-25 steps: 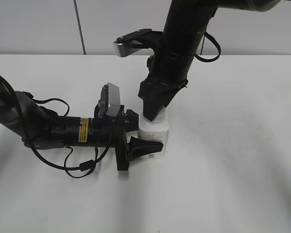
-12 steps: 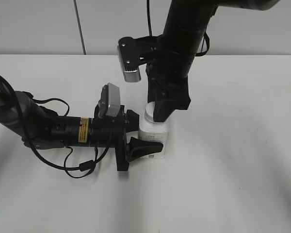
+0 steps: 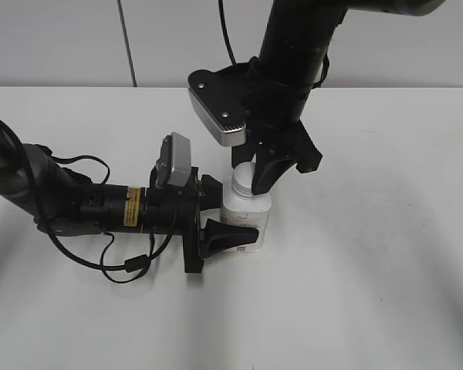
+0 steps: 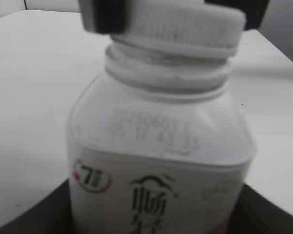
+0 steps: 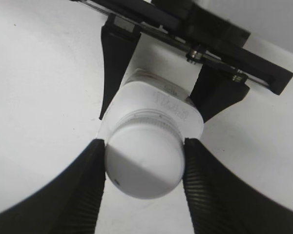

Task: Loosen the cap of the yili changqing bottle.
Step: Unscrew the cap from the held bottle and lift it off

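The yili changqing bottle, squat and white, stands upright on the white table. My left gripper lies low along the table and is shut on the bottle's body; the bottle fills the left wrist view, with black print on its label. The white cap sits on the neck. My right gripper comes down from above and is shut on the cap, one ribbed black finger pressed to each side. The cap also shows in the left wrist view and sits slightly raised, with neck threads showing under it.
The white table spreads around the bottle. A grey wall runs along the back. The left arm's black body and cables lie on the table at the left. The right wrist's camera juts out left of the right arm.
My right gripper has turned about the cap: its wrist camera swung from the back toward the front left. The bottle and the left gripper have stayed in place.
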